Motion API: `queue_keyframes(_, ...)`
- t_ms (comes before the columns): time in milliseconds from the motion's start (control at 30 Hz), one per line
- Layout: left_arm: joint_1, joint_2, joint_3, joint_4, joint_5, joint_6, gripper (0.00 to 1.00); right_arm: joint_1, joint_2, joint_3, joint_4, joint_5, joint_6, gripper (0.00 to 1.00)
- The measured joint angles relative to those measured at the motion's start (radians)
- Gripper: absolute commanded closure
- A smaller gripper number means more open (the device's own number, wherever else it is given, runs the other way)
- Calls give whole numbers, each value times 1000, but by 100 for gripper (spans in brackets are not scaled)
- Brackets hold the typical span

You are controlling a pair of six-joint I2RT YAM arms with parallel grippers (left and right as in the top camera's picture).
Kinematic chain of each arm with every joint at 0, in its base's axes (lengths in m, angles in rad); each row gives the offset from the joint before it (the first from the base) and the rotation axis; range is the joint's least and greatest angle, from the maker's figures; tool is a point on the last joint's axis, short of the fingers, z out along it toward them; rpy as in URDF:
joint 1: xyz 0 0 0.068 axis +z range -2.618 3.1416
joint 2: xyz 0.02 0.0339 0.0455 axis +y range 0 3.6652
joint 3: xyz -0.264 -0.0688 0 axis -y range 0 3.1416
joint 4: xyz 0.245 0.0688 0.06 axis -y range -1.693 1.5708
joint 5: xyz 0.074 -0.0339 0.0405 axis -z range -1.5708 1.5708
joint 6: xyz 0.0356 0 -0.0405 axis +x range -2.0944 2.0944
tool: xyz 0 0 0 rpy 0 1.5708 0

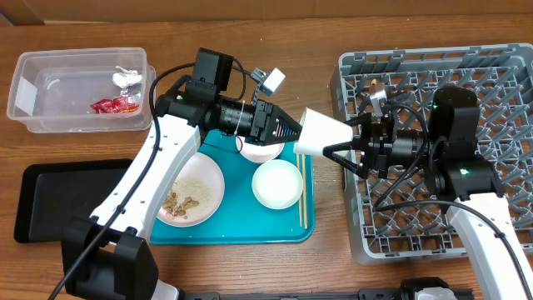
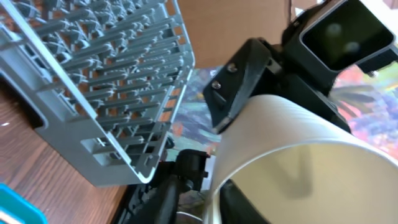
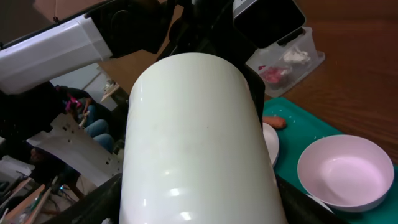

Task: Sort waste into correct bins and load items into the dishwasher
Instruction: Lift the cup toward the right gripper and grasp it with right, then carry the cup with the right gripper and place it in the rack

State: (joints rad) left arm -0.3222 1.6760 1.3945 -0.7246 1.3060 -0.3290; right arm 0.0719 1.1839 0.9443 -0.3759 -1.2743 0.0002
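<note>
A small white cup hangs in the air between the teal tray and the grey dish rack. My left gripper is opening around its rim, one finger inside the mouth. My right gripper straddles the cup's body, with a finger pressed on each side. A white plate holds rice and brown scraps. One white bowl sits empty; a second bowl is partly hidden under my left gripper. Two chopsticks lie at the tray's right edge. An orange carrot shows on the tray.
The teal tray carries the dishes. A clear tub at the back left holds a red wrapper and white paper. A shallow black tray lies at the front left. The rack's near wall is close to my left gripper.
</note>
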Motion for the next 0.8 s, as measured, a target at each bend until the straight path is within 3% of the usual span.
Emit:
queue_keyframes(133, 0, 0, 0, -10, -46, -3, 71, 0, 0, 0, -2, 23, 0, 49)
queue_keyframes(367, 11, 0, 2, -119, -209, -5, 69, 1, 0, 0, -65, 150, 18, 50)
queue_keyframes(600, 87, -13, 3, -355, -614, -5, 69, -39, 0, 22, -304, 478, 28, 52)
queue_keyframes(800, 163, -143, 3, -483, -1036, -40, 67, -195, 0, 210, -603, 780, 61, 52)
